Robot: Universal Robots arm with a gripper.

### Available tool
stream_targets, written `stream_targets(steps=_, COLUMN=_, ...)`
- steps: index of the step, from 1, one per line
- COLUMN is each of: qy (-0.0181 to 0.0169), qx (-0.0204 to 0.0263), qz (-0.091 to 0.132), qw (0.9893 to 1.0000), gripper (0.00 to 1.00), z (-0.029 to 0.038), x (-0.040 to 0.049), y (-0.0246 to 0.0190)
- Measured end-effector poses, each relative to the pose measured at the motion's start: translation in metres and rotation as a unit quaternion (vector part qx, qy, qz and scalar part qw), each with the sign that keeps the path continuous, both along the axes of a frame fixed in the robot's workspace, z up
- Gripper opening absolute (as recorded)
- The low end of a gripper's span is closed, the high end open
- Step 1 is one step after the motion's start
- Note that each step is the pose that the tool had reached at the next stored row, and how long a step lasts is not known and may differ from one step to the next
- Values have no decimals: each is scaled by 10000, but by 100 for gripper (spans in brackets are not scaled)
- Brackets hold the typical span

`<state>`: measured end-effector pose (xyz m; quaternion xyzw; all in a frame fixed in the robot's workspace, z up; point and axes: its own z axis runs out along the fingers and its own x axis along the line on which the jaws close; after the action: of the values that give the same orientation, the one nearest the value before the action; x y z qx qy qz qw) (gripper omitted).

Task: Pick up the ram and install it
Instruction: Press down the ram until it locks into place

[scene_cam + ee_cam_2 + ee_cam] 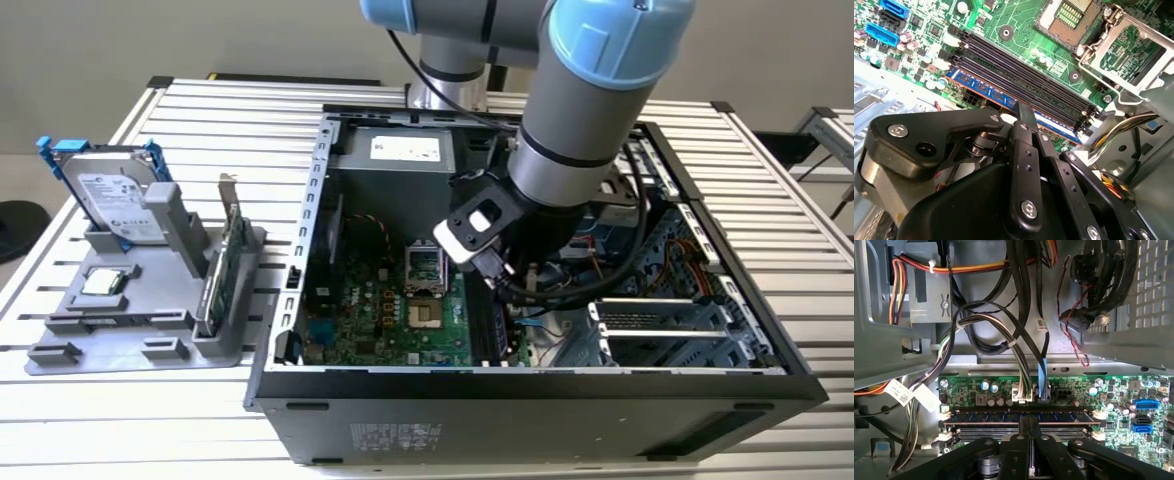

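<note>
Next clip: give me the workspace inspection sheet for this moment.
Surface: slatted metal table.
Job's things: ram lying along the outermost motherboard slot; the neighbouring slots are empty.
Clutter: hard drive and a green card standing in a grey holder.
Grippers: end effector inside the computer case, fingers together directly over the ram.
Cables: bundles above the motherboard.
Surroundings: a plain wall behind, a dark round object past the table's left edge, another metal frame at the right.
</note>
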<state>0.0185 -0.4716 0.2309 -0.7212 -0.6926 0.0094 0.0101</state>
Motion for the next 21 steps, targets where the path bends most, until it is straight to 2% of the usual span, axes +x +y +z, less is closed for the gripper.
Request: stream_targets(steps=21, qy=1, qx=8, qz=0, qw=10000, gripper=0, z=-62, x=11, y=0)
